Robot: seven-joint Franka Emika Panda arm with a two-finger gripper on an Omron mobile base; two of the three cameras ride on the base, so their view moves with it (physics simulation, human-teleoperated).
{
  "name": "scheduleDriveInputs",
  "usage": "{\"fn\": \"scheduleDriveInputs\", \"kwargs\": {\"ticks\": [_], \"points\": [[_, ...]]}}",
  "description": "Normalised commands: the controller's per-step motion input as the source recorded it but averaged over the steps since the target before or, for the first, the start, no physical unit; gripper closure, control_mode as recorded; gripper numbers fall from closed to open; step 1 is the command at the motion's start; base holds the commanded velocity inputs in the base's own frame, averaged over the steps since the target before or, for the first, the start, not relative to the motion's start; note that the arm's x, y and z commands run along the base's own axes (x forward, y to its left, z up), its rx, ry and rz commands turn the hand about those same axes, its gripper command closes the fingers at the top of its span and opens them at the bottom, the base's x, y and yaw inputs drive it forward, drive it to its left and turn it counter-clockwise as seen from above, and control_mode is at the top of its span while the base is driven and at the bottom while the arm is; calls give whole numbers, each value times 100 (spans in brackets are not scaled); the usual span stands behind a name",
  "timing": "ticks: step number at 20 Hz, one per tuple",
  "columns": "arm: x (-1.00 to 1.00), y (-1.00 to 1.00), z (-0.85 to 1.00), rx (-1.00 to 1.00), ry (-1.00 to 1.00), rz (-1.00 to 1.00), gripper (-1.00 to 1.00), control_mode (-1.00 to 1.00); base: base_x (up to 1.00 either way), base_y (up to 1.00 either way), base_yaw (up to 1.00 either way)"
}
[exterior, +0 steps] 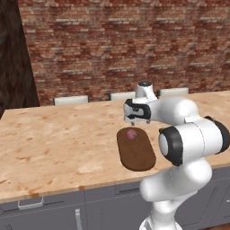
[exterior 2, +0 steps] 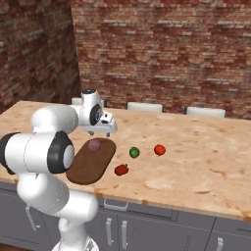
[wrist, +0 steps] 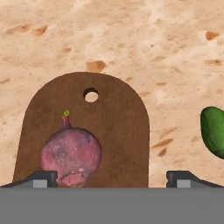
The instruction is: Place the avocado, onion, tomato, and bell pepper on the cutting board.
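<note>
From the left, my gripper [exterior: 133,120] hangs above the onion [exterior: 131,134] resting on the cutting board [exterior: 135,149], whose long axis runs away from me. From the right, avocado [exterior 2: 134,152], tomato [exterior 2: 159,149] and bell pepper [exterior 2: 121,169] wait on the counter [exterior 2: 206,166]. Looking down my hand, my fingers [wrist: 41,178] stand wide apart, empty; the onion's stem points toward the board's hole [wrist: 91,94].

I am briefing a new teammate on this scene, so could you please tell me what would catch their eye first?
The onion sits alone on the dark cutting board, near its far end, with the open pincer hovering just above it. Right of the board on the pale counter lie the other three: the bell pepper closest to the board, the avocado behind it, and the tomato farthest right.
</note>
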Motion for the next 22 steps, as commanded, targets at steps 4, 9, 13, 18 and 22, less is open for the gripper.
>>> {"fn": "scheduleDriveInputs", "kwargs": {"ticks": [4, 9, 13, 18, 22], "points": [[0, -52, 0, 0, 0, -5, -100, -100, 0, 0, 0], [0, -58, 0, 0, 1, -4, -100, -100, 0, 0, 0], [0, -62, 0, 0, 3, -2, -100, -100, 0, 0, 0], [0, -48, -9, 0, 1, 0, -100, -100, 0, 0, 0], [0, -38, -16, 0, 0, 0, -100, -100, 0, 0, 0]]}}
